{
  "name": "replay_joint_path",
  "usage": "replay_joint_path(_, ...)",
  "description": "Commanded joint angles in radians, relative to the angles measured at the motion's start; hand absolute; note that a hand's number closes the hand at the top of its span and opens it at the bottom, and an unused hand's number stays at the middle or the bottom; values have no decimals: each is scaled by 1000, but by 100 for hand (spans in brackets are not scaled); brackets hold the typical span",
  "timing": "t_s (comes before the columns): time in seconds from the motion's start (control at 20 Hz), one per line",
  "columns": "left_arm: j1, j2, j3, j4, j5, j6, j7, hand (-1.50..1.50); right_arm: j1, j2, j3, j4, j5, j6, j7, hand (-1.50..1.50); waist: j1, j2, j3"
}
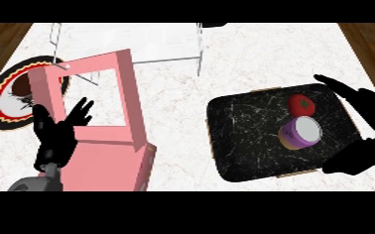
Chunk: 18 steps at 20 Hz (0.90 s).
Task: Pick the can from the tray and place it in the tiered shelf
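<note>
A purple can (pixel 300 132) with a pale lid stands on the black marbled tray (pixel 249 134) at the right of the counter. A red tomato (pixel 301 104) sits just behind it on the same tray. My right hand (pixel 355 129) is at the tray's right edge, open, its fingers spread around the can's right side without touching it. The pink tiered shelf (pixel 99 124) stands at the left. My left hand (pixel 55 134) rests open in front of the shelf, fingers up.
A clear wire-legged rack (pixel 147 42) stands at the back of the white marble counter. A round patterned plate (pixel 18 96) lies at the far left, partly behind the pink shelf. Wooden floor shows past both counter edges.
</note>
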Motion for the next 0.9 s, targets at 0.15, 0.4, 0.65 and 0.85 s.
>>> replay_joint_path(0.15, 21, -52, -10, -13, -32, 12, -5, 0, 45, 99, 29, -46, 148, 6, 45, -150, -2, 4, -9)
replay_joint_path(0.4, -22, -59, 9, 12, -51, 9, 0, 0, 34, 196, 52, 10, 237, 6, 20, -150, -2, 5, -9)
replay_joint_path(0.65, 68, -30, 34, -95, -20, -36, 47, 0, 86, 187, 19, 1, 330, 14, -10, -150, -1, 3, -9)
replay_joint_path(0.85, 15, -72, 22, -49, -47, -7, 43, 0, 71, 242, 64, 175, 452, -41, -126, -150, 1, 5, -9)
